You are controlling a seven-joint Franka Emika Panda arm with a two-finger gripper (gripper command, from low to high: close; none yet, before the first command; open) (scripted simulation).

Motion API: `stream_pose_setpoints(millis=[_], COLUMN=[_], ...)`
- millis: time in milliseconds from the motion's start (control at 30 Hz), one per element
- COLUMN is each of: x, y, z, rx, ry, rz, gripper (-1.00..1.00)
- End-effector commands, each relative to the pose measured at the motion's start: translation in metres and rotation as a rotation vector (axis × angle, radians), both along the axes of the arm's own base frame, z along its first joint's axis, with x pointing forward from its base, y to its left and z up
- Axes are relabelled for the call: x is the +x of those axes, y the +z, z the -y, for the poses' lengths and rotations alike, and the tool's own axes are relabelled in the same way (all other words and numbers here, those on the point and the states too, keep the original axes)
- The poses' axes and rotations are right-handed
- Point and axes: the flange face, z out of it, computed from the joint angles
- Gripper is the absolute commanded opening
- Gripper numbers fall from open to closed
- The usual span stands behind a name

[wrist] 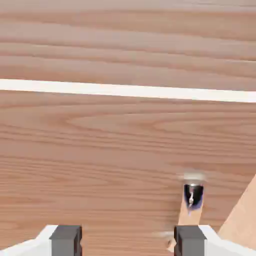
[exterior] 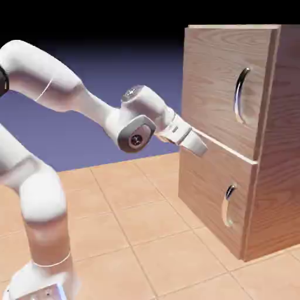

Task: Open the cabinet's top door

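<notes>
Your gripper (exterior: 202, 147) sits at nine o'clock of the cabinet (exterior: 275, 176), jaws wide and empty, below the top door (exterior: 220, 82).

Ext cam: side-on, mid-range. Hand cam: close, facing cabinet (exterior: 234, 135) front; both share it.

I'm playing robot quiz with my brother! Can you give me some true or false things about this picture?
1. The pincer is holding the top door's handle. False: it is open and empty, near the gap between the doors.
2. The cabinet has two silver handles. True.
3. The top door is swung wide open. False: it looks nearly shut.
4. The floor has tan tiles. True.
</notes>
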Motion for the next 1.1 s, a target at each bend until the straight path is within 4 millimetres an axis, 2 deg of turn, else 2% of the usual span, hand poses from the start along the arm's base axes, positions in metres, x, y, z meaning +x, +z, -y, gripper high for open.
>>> stream_pose_setpoints(millis=[0, 300, 567, 833, 1067], x=[0.001, 0.001, -0.002, -0.007, -0.009], y=[0.005, 0.041, 0.065, 0.082, 0.092], z=[-0.003, -0.022, -0.03, -0.03, -0.022], rx=[-0.037, -0.38, -0.706, -1.049, -1.361], ry=[0.034, 0.319, 0.534, 0.713, 0.838], rz=[0.01, 0.108, 0.193, 0.267, 0.314], gripper=[0.0, 0.0, 0.0, 0.0, 0.0])
